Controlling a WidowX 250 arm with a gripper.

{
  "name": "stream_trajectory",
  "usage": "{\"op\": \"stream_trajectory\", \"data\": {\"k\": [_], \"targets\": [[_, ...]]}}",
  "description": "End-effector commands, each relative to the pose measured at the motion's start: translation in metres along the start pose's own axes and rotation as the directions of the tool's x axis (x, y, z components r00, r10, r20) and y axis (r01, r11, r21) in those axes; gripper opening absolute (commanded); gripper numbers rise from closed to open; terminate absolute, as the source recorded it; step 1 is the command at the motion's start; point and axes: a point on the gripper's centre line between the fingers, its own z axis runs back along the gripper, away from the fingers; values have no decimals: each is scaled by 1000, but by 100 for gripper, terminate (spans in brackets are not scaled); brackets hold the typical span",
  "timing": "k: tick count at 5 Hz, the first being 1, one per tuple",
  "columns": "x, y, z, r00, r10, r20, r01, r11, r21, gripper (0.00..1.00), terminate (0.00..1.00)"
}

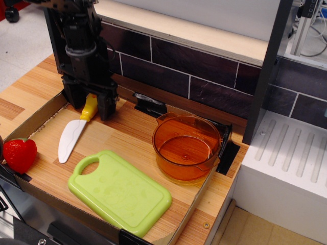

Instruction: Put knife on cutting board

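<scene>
The knife [69, 137], with a white blade and a yellow handle, lies on the wooden tabletop at the left, blade pointing toward the front. My black gripper [89, 108] has come down over the handle, one finger on each side, jaws still apart and the handle showing between them. The light green cutting board [125, 196] lies flat in front of the knife, with its handle hole toward the left. Nothing lies on it.
A red toy strawberry [19, 154] sits at the left edge. An orange transparent pot [186, 148] stands right of the board. A dark tiled wall [194, 66] runs behind. A white ribbed rack [286, 153] is at the right.
</scene>
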Motion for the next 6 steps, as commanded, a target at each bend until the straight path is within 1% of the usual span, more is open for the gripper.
{"op": "stream_trajectory", "data": {"k": [1, 2, 3, 4, 5, 6], "targets": [[15, 4, 7, 997, -17, 76, 15, 999, 28, 0, 0], [18, 6, 19, 997, 9, 78, -9, 1000, 4, 0, 0], [22, 8, 35, 994, 64, 86, -64, 998, 0, 0, 0], [21, 5, 46, 987, 145, 65, -144, 989, -15, 0, 0], [17, 0, 59, 954, 287, 85, -286, 958, -25, 0, 0], [0, -6, 71, 895, 437, 86, -433, 900, -56, 0, 0]]}}
